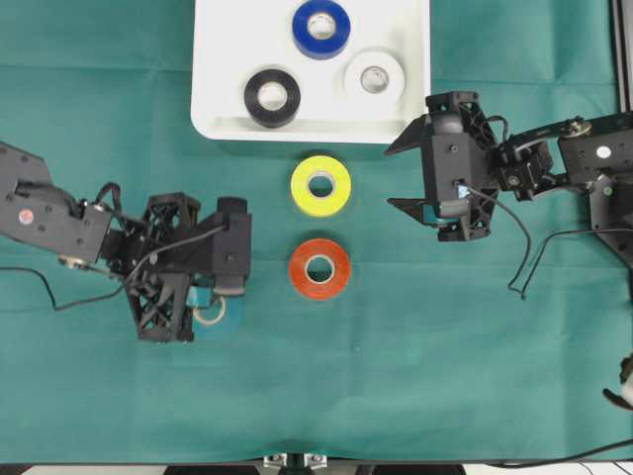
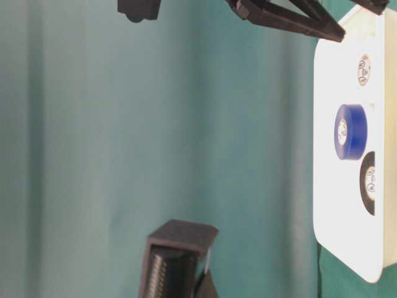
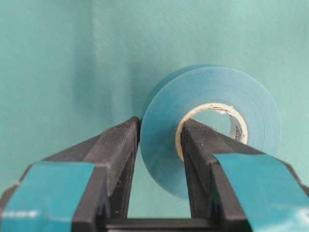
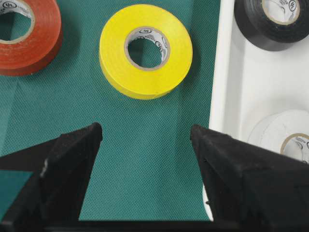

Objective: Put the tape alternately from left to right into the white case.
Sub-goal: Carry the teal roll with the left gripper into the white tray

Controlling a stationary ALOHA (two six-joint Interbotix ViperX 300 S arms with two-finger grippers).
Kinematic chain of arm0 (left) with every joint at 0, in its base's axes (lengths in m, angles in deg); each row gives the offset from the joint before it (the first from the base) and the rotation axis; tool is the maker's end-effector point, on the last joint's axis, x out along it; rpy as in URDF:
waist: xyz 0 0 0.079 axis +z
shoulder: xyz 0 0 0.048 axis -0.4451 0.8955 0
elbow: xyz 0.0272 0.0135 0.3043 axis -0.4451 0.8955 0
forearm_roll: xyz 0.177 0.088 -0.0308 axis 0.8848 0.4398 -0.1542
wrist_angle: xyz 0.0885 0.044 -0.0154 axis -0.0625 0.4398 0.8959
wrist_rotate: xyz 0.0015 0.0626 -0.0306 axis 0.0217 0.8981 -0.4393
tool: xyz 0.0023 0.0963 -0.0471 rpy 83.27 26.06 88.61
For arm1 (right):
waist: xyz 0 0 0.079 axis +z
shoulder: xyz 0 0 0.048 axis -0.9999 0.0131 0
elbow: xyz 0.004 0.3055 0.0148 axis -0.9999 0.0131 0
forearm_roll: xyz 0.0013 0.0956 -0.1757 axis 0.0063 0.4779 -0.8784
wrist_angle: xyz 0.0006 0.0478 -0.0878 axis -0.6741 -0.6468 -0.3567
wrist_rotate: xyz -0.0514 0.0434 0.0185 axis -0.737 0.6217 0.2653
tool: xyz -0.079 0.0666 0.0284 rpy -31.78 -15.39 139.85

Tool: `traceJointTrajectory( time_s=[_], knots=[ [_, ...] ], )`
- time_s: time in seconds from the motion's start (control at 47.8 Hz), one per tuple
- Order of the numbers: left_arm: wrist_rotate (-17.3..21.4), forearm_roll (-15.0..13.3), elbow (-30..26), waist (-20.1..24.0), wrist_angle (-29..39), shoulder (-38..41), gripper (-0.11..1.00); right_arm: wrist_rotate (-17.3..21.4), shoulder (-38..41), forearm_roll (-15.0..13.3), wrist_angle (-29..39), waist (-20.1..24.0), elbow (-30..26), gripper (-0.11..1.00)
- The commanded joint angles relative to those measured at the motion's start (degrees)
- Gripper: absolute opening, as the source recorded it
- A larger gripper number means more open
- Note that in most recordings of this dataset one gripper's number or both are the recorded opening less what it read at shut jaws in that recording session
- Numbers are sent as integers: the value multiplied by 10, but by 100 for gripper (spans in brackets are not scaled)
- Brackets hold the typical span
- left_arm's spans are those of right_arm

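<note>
The teal tape roll [image 3: 210, 125], pinched through its wall by the left gripper [image 3: 159, 145], could be twisted loose in transit to the white case [image 1: 213, 104] at 1 o'clock; the right gripper [image 4: 145, 140] is held wide.

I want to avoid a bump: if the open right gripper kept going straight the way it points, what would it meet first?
Probably the yellow tape roll, straight ahead of the right gripper; green cloth between. Depth unclear.
</note>
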Motion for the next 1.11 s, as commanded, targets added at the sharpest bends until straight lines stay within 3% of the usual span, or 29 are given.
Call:
traceJointTrajectory(
  time_s=[0.0,1.089],
  knots=[
    [11,2,-4,15,-2,-21,-3,1,-7,0,-4,3,-4,81],
    [238,2,-62,200,-25,-4,-3,1,-7,0,-4,3,-5,81]
  ],
)
